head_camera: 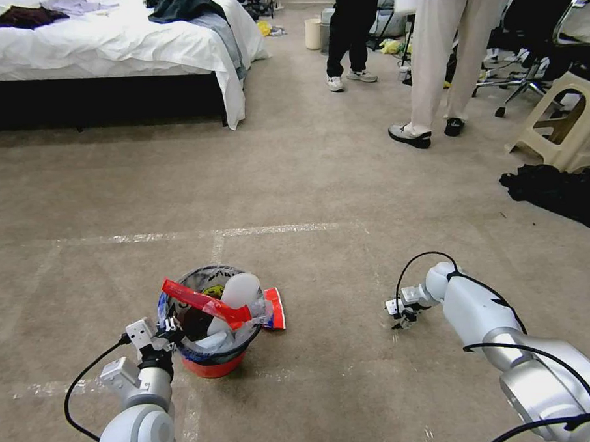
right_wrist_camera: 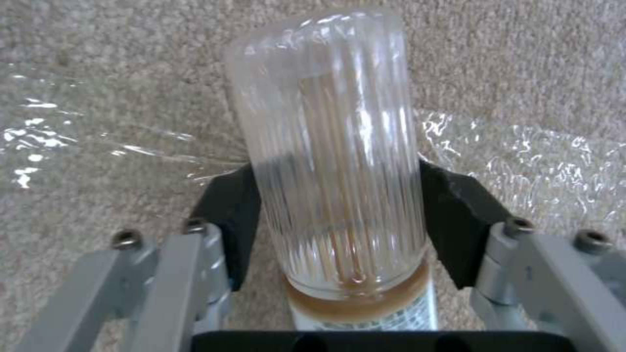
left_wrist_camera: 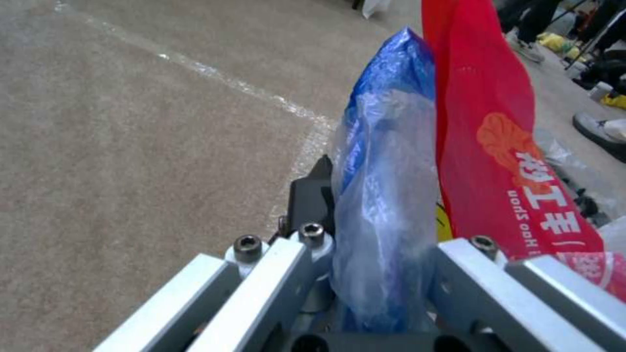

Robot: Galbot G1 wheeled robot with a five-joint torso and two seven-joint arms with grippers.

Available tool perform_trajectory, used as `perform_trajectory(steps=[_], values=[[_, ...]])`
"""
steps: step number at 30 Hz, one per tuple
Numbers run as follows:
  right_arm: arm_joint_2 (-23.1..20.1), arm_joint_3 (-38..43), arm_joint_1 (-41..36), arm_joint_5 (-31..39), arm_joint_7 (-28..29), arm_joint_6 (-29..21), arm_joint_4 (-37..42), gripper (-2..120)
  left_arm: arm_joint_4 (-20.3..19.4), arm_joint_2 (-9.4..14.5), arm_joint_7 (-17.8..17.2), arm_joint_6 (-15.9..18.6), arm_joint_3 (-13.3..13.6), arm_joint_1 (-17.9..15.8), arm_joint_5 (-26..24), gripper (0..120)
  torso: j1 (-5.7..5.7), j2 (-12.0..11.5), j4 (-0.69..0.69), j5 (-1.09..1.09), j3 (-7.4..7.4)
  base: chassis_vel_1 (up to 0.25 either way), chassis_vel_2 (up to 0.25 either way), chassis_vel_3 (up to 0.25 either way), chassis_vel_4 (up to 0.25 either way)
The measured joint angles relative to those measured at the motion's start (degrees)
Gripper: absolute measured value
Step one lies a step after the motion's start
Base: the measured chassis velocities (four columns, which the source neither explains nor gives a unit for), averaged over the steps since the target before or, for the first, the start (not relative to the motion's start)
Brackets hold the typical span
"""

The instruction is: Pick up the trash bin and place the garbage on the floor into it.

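Observation:
The trash bin (head_camera: 213,366), a small red bucket with a blue-edged clear bag, stands on the carpet at lower left. A long red wrapper (head_camera: 207,306) and a white foam piece (head_camera: 239,290) stick out of it, and a red-and-white wrapper (head_camera: 275,308) hangs at its right side. My left gripper (head_camera: 169,331) is shut on the bin's near rim. In the left wrist view the bag (left_wrist_camera: 385,161) is pinched in the left gripper (left_wrist_camera: 385,205), beside the red wrapper (left_wrist_camera: 496,161). My right gripper (head_camera: 400,311) is low over the floor. It (right_wrist_camera: 342,215) is closing on a clear ribbed bottle (right_wrist_camera: 332,146), a black pad on either side of it.
A white bed (head_camera: 137,45) stands at the back left. People's legs (head_camera: 431,65) are at the back. A beige stool (head_camera: 558,128) and dark clothes (head_camera: 561,193) lie at the right. Tape lines (head_camera: 230,232) cross the open carpet.

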Motion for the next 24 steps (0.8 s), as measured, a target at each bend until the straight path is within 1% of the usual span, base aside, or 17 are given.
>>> perform_trajectory(steps=[1,2,4,9,10,11,13,14,15,16,17,20,22,23,24], values=[[0.00,0.00,0.00,0.00,0.00,0.00,0.00,54,0.00,0.00,0.00,0.00,0.00,0.00,0.00,4,0.00,0.00,0.00,0.00,0.00,0.000,0.000,0.000,0.000],[-0.15,-0.01,0.00,0.39,-0.18,-0.01,0.10,50,-0.01,-0.01,0.00,0.00,0.00,-0.03,0.01,4,0.00,0.00,0.01,0.03,0.01,0.000,0.000,0.000,0.000],[-0.42,0.05,0.03,1.35,-0.62,-0.05,0.19,45,-0.02,-0.09,0.00,0.00,0.08,-0.13,0.05,4,0.00,-0.02,0.07,0.07,0.02,0.000,0.000,0.000,0.000],[-1.01,0.28,-0.15,2.68,-0.77,0.11,0.86,45,-0.03,-0.23,0.00,0.01,0.27,-0.34,0.18,4,0.01,-0.05,0.09,0.13,0.04,0.000,0.000,0.000,0.000],[-1.31,0.54,-0.29,4.01,-0.72,0.11,1.68,44,-0.05,-0.26,0.01,0.03,0.33,-0.40,0.21,4,0.02,-0.05,0.17,0.20,0.04,0.000,0.000,0.000,0.000],[-1.47,0.63,-0.47,4.99,-0.99,0.18,2.39,40,-0.12,-0.27,0.01,0.03,0.38,-0.42,0.24,4,0.01,-0.05,0.22,0.18,0.02,0.000,0.000,0.000,0.000],[-1.55,0.66,-0.55,5.21,-1.18,0.19,2.56,39,-0.16,-0.27,0.01,0.03,0.38,-0.43,0.24,4,0.02,-0.05,0.21,0.15,0.03,0.000,0.000,0.000,0.000],[-1.82,0.81,-0.73,6.13,-2.05,0.26,3.07,35,-0.19,-0.27,0.00,0.08,0.36,-0.42,0.29,4,0.02,-0.06,0.21,0.14,0.04,0.000,0.000,0.000,0.000],[-1.82,0.81,-0.73,6.13,-2.05,0.26,3.07,35,-0.19,-0.27,0.00,0.08,0.36,-0.42,0.29,4,0.02,-0.06,0.21,0.14,0.04,0.000,0.000,0.000,0.000],[-1.93,0.90,-0.75,6.84,-2.39,0.35,3.41,32,-0.22,-0.27,0.00,0.09,0.36,-0.42,0.34,4,0.02,-0.06,0.18,0.13,0.03,0.000,0.000,0.000,0.000],[-2.24,1.06,-0.76,7.94,-3.15,0.55,3.83,29,-0.32,-0.24,0.01,0.09,0.36,-0.42,0.34,4,0.01,-0.05,0.08,0.08,0.02,0.000,0.000,0.000,0.000],[-2.35,1.15,-0.77,9.06,-3.54,0.67,4.03,29,-0.37,-0.22,0.03,0.12,0.39,-0.39,0.31,4,0.02,-0.05,0.06,0.07,0.02,0.000,0.000,0.000,0.000],[-2.81,1.32,-0.85,14.62,-4.66,0.69,5.08,29,-0.64,-0.05,0.05,0.14,0.27,-0.30,0.31,4,0.02,-0.05,0.07,0.08,0.02,0.000,0.000,0.000,0.000],[-2.81,1.32,-0.85,14.62,-4.66,0.69,5.08,29,-0.64,-0.05,0.05,0.14,0.27,-0.30,0.31,4,0.02,-0.05,0.07,0.08,0.02,0.000,0.000,0.000,0.000],[-3.10,1.61,-0.94,19.84,-5.06,0.69,6.34,29,-0.76,0.14,0.05,0.18,0.18,-0.17,0.25,4,0.02,-0.05,0.08,0.05,0.01,0.000,0.000,0.000,0.000]])
